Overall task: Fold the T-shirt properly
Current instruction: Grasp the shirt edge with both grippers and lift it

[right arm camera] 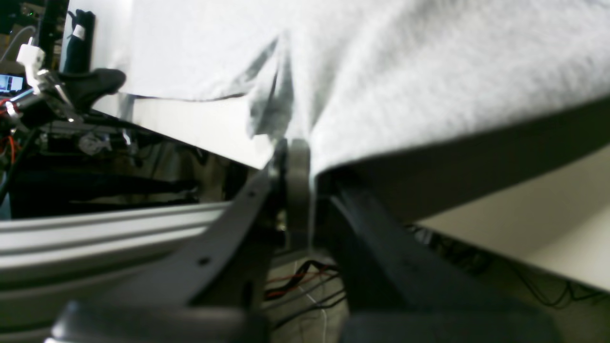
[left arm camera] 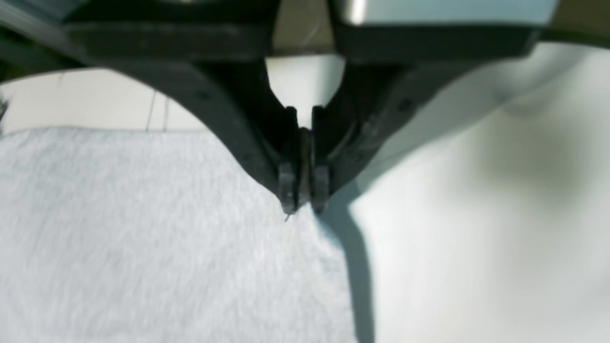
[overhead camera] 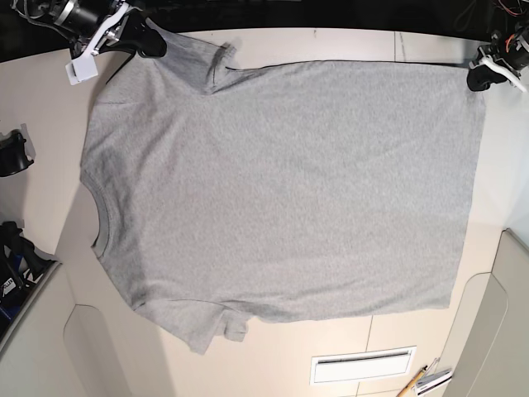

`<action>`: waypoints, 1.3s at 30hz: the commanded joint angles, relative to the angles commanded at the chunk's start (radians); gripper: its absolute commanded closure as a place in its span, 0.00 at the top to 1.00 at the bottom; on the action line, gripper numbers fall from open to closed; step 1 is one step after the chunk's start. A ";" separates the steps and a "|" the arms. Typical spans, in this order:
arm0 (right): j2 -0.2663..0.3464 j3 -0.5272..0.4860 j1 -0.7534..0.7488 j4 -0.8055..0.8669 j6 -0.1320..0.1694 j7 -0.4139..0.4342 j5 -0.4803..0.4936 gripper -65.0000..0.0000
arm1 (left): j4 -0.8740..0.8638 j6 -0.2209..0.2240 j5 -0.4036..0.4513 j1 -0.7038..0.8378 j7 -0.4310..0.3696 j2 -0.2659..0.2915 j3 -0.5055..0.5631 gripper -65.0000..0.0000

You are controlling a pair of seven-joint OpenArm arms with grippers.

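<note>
Left wrist view: left hand (left arm camera: 304, 202) with black fingers (left arm camera: 287, 183) pressed together, pinching the corner of the T-shirt (left arm camera: 143, 238); grey heather cloth spreads to the lower left, bare pale tabletop (left arm camera: 476, 247) to the right, the hand's shadow running down beside the cloth edge.

Right wrist view: right hand (right arm camera: 294, 157) clenched on a bunched fold of the T-shirt (right arm camera: 429, 71), cloth draped above and to the right, its edge lifted off the tabletop (right arm camera: 548, 224); metal rail (right arm camera: 95, 228) and cables (right arm camera: 305, 281) below, blurred.

Base view: T-shirt (overhead camera: 281, 190) laid flat on the tabletop (overhead camera: 50, 107), plain side up, ribbed neck toward the picture's left, hem toward its right. Right hand (overhead camera: 142, 40) at the upper-left sleeve, touching it. Left hand (overhead camera: 483, 78) at the upper-right hem corner. White vent panel (overhead camera: 362, 365) and pencil (overhead camera: 412, 384) near the lower edge, apart from the cloth.
</note>
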 joint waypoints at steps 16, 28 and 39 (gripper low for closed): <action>-0.003 0.051 0.186 0.013 0.000 -0.010 0.040 0.00 | 0.010 0.000 -0.082 -0.165 -0.007 0.000 -0.060 0.00; 0.000 0.023 0.472 -0.067 -0.002 0.025 -0.107 0.00 | 0.000 0.000 0.192 -0.332 -0.177 0.000 0.059 0.00; -0.002 -0.032 0.739 -0.306 -0.004 0.031 -0.168 0.00 | -0.176 0.000 0.332 -0.492 -0.260 0.000 0.151 0.00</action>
